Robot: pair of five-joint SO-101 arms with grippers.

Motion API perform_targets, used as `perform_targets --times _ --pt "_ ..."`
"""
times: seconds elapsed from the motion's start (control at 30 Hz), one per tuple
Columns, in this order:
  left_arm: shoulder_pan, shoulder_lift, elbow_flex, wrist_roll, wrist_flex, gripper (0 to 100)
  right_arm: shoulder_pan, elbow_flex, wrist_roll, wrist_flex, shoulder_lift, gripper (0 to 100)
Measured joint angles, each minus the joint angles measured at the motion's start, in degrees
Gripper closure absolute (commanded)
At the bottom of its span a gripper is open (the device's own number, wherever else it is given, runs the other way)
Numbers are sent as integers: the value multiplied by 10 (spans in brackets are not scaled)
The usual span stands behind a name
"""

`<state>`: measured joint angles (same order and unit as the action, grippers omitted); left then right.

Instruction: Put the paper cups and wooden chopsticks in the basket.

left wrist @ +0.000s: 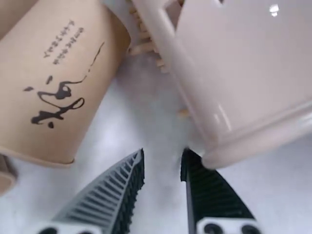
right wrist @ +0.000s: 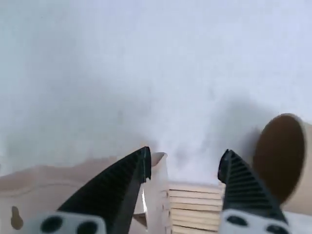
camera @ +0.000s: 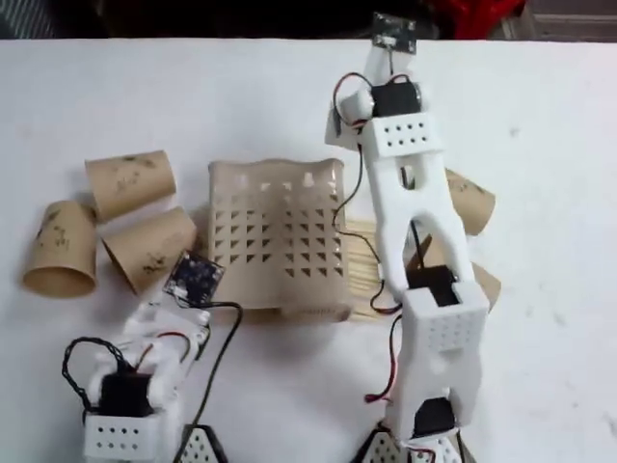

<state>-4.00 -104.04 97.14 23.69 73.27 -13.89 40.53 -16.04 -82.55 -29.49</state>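
Tan paper cups (camera: 130,183) tipped over left and right of beige perforated plastic basket (camera: 275,231); pale wooden chopsticks (right wrist: 195,207) along its right. Likely light, crushable: pinch rims gently. Left gripper (left wrist: 162,153), right gripper (right wrist: 184,156) parted, empty.

Looks like a robotics lab: 2 white plastic arms (camera: 415,183) with loose red-and-black wires (camera: 220,352) and bare circuit boards (camera: 193,278), a plain white bench (left wrist: 141,107) beneath the left hand (left wrist: 163,152).

White shells (camera: 429,193), dot-grid holes, black motors (camera: 397,96). Red and black cables (camera: 228,338) alongside. Black ribbed fingers (left wrist: 117,190) on left end effector (left wrist: 162,157).
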Motion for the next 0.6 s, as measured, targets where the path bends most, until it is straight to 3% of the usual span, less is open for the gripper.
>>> perform_targets --times 0.27,0.6 --pt "0 0 0 0 0 857 3 4 152 2 -55 754" --pt "0 0 0 0 0 854 19 4 171 11 -62 759"
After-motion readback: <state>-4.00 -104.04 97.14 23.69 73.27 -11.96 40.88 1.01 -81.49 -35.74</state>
